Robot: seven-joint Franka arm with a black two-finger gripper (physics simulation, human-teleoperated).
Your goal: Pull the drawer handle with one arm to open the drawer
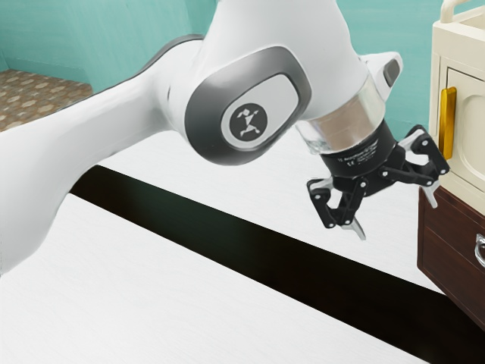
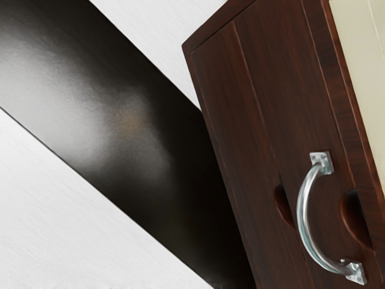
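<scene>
My gripper [image 1: 395,221] hangs tilted near the cabinet in the exterior view, its two fingers spread wide with nothing between them. Dark brown wood makes up the drawer cabinet [image 1: 443,258] at the exterior view's right edge. A silver drawer handle [image 1: 480,250] is cut off by that edge, apart from the gripper. In the wrist view the curved metal handle [image 2: 305,220] is fixed by two square mounts to the wooden drawer front [image 2: 283,108]. No gap showing an opened drawer can be made out.
A cream cabinet [image 1: 470,91] with a yellow vertical handle [image 1: 448,121] stands on the brown one, close to the gripper's side. A black strip [image 1: 250,243] crosses the white surface [image 1: 136,296] under the arm. Teal walls [image 1: 129,38] stand behind.
</scene>
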